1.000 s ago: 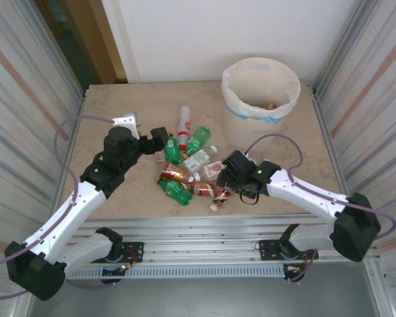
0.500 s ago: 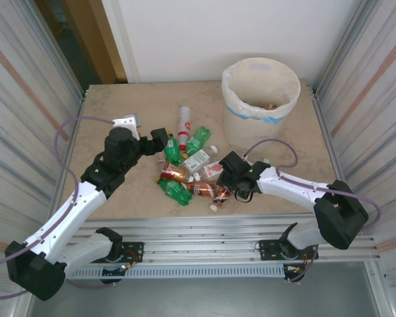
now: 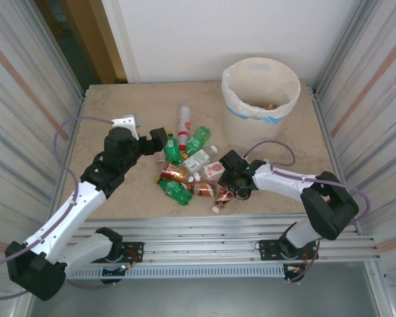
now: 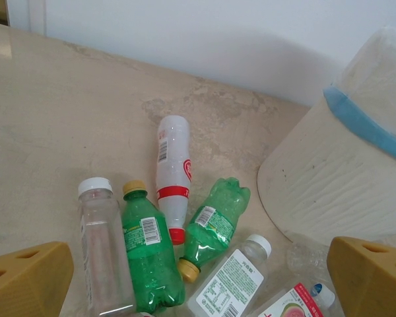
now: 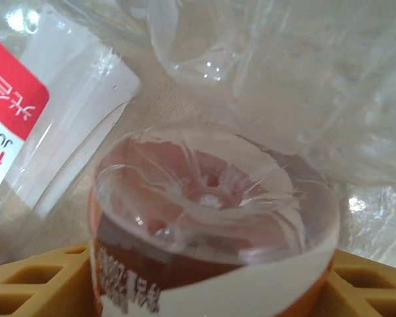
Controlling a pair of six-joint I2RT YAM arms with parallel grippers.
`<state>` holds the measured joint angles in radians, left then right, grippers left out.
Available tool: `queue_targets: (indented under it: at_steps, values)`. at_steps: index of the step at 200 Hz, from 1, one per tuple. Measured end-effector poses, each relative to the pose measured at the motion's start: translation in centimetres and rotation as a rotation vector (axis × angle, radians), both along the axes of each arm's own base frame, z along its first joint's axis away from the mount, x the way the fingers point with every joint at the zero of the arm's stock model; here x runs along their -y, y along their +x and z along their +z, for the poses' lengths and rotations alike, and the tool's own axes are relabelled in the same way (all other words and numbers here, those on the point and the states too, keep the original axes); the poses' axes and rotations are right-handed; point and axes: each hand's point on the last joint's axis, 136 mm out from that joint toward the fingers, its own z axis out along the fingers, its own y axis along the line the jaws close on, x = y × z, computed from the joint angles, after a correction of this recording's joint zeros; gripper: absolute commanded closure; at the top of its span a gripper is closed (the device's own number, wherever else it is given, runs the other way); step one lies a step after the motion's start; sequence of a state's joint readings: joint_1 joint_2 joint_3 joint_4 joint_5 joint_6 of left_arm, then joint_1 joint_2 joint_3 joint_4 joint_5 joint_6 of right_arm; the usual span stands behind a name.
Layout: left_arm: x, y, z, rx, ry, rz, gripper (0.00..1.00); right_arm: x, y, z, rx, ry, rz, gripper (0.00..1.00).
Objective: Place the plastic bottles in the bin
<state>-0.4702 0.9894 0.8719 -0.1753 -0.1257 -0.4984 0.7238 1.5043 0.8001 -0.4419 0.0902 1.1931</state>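
Observation:
Several plastic bottles (image 3: pixel 188 168) lie in a heap mid-table: green ones (image 4: pixel 145 251), a white one with a red band (image 4: pixel 171 172), clear ones (image 4: pixel 104 251). The cream bin (image 3: pixel 247 125) with its blue-edged bag stands behind them to the right, and its wall (image 4: pixel 330 185) fills the right of the left wrist view. My left gripper (image 3: pixel 160 140) hovers open at the heap's left edge, nothing between its fingers (image 4: pixel 26 281). My right gripper (image 3: pixel 230 191) is down at the heap's near right, jaws closing on both sides of a brown-filled bottle (image 5: pixel 211 218) lying on the table, base toward the camera.
A clear bottle with a red juice label (image 5: pixel 46 132) and crumpled clear plastic (image 5: pixel 303 72) lie just beyond the brown-filled bottle. Metal walls flank the table; its front edge (image 3: pixel 218 218) runs close behind the right gripper.
My right gripper lowered into the heap and its jaws closed in around the brown bottle, the arm folding tighter. The left arm has not moved.

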Motion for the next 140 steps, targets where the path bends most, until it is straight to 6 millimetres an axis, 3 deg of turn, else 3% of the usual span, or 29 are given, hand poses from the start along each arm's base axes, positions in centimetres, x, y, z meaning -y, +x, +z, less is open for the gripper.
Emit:
queue_targets:
  at_steps: [78,104,140]
  values:
    - [0.0,-0.1,-0.2,-0.008,0.004,0.0,0.01,-0.4,-0.2,0.7,0.001,-0.037,0.067,0.6]
    - [-0.3,0.0,-0.2,-0.007,0.004,0.007,0.01,-1.0,-0.1,3.7,0.056,-0.057,0.122,0.66]
    - [-0.3,0.0,-0.2,-0.007,0.005,0.009,0.01,-2.2,0.7,10.5,0.203,-0.022,0.215,0.69]
